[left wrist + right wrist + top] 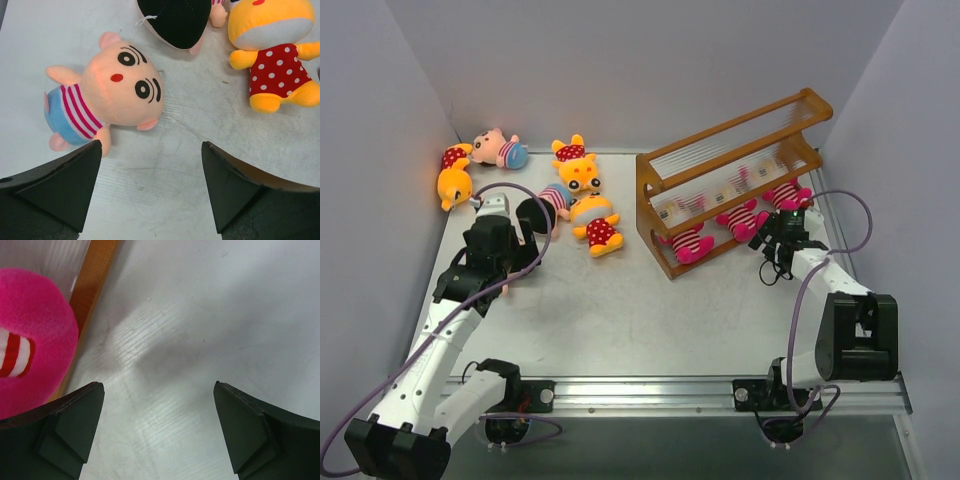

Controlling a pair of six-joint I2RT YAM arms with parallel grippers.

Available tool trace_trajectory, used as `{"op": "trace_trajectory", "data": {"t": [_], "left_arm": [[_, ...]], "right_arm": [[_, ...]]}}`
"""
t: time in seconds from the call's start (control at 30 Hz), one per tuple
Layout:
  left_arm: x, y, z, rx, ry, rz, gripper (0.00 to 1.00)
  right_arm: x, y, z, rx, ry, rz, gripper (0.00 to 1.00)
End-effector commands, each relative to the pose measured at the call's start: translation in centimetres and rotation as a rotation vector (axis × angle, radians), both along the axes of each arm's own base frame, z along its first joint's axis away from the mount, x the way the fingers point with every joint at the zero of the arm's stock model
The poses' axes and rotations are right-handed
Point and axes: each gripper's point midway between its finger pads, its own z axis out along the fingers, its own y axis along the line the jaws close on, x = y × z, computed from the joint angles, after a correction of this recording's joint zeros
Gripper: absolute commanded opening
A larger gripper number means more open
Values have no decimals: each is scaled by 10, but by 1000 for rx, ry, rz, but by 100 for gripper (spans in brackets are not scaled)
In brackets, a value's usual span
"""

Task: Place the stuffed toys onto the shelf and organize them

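My table [670,320] carries the shelf [650,180] just left of my right gripper [159,387]; loose stuffed toys [120,90] lie ahead of my left gripper [150,145].

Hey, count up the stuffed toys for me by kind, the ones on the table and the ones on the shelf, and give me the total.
Peach-faced boys: 3
Yellow bears in red polka dots: 3
Magenta-limbed striped dolls: 3
Total: 9

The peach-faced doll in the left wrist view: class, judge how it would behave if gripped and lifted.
The peach-faced doll looks like soft stuffed plush, so it would probably squash in a grip and feel light. Its head is far bigger than its striped body, so the limbs may dangle. Its fuzzy fabric should not slip much.
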Motion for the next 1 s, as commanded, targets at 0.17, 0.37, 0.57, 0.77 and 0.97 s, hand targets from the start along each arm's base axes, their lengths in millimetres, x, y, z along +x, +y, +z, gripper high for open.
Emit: {"op": "trace_trajectory", "data": {"t": [0.17, 0.37, 0.57, 0.77, 0.97], "left_arm": [[7, 2, 7, 15, -35, 7, 89], [7, 2, 5, 18, -29, 8, 89], [8, 1, 5, 17, -28, 6, 89], [8, 2, 4, 19, -25, 8, 89], [7, 2, 4, 20, -26, 7, 89]], "right_arm": [[24, -1, -7, 44, -50, -3, 96], [32, 2, -14, 60, -47, 12, 96], [41, 1, -11, 54, -58, 17, 96], [48, 1, -12, 54, -57, 24, 96], [52, 2, -14, 57, -58, 30, 97]]}}
